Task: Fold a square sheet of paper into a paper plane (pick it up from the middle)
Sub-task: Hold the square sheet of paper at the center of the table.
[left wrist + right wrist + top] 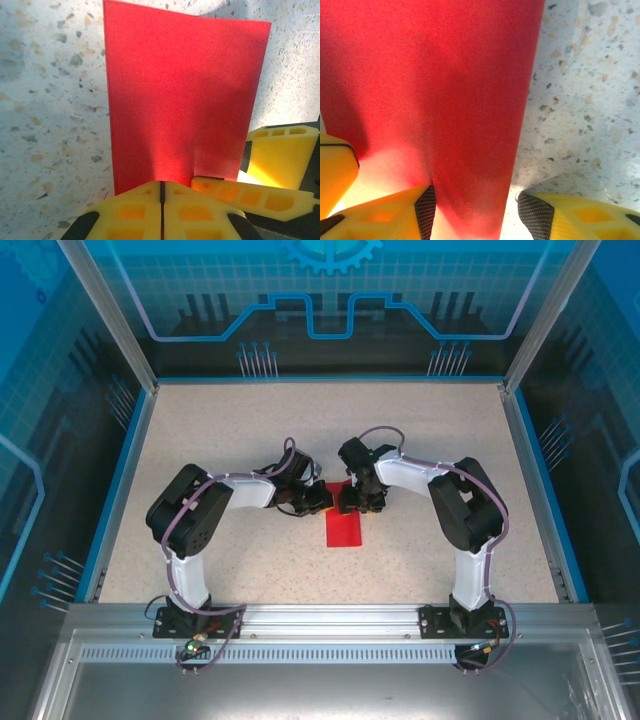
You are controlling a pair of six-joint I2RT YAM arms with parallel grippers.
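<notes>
The red sheet of paper [345,530] lies on the speckled table as an upright rectangle, narrower than square. In the left wrist view the paper [185,100] stretches away from my left gripper [161,182]. Its yellow fingers [130,210] are pressed together at the paper's near edge, and I cannot tell whether paper is pinched. My right gripper [475,210] is open and straddles one side strip of the paper [435,100], with a gap to its right finger [570,215]. Both grippers [318,500] [350,502] meet at the paper's far end. A paper plane is out of view.
The table [200,440] is a beige speckled surface inside a blue rim [120,470]. The right gripper's yellow fingers [280,155] crowd the lower right of the left wrist view. The left gripper's finger [335,165] shows at the right wrist view's left edge.
</notes>
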